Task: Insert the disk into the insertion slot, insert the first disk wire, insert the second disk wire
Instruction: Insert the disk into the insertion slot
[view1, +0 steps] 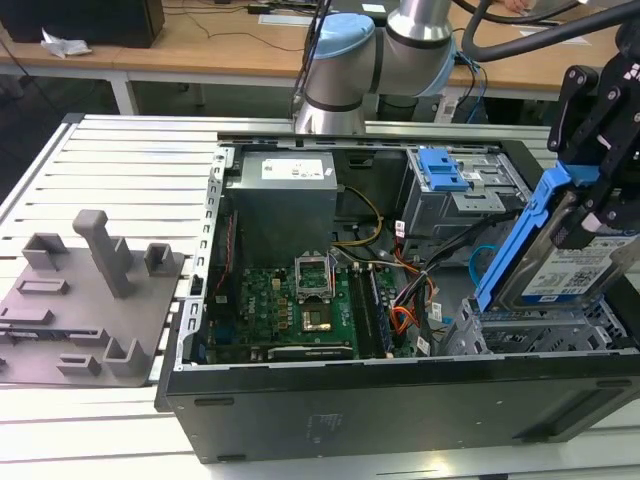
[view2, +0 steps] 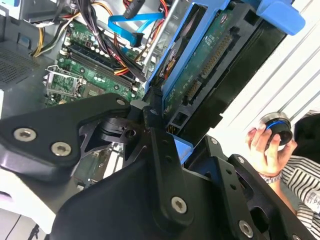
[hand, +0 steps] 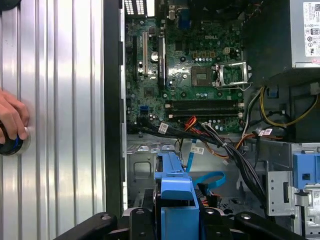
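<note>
Exterior view first: the tool (view1: 585, 210) is clamped on the upper end of the disk (view1: 558, 275). The disk hangs tilted, its blue carrier edge leaning toward the middle of the computer case (view1: 400, 400). Its lower end is just over the insertion slot (view1: 530, 335), in the case's near corner at the exterior view's right, so it's not seated yet.

My worry is that at this slant a carrier corner could catch the cage's rim, and the disk could jam or twist in the grip. The second disk wire (view1: 483, 262) loops just beside the cage, and I'd say it could get pinched underneath.

The arm (view1: 350, 60) rises at the desk's (view1: 110, 160) far edge behind the case. It reaches over the case, and the wrist comes at the cage from above.

Second wrist view now: the disk's circuit-board side and connector row face the camera, with black fingers (view2: 155, 135) pressed against it. A person's hand (view2: 265, 145) holds a round blue-ringed knob (view2: 276, 126) just beyond the case. That's near the arm's reach, and a wide swing could come close to it.

First wrist view: we're looking along the blue carrier into the case. The first disk wire (hand: 192, 122), red and orange, lies between the motherboard (hand: 200, 50) and the carrier. The light-blue cable curls just beside the carrier. Either one could snag the disk on its way in, by my reckoning. The hand holds the knob over the desk's slats, well apart from the case.
</note>
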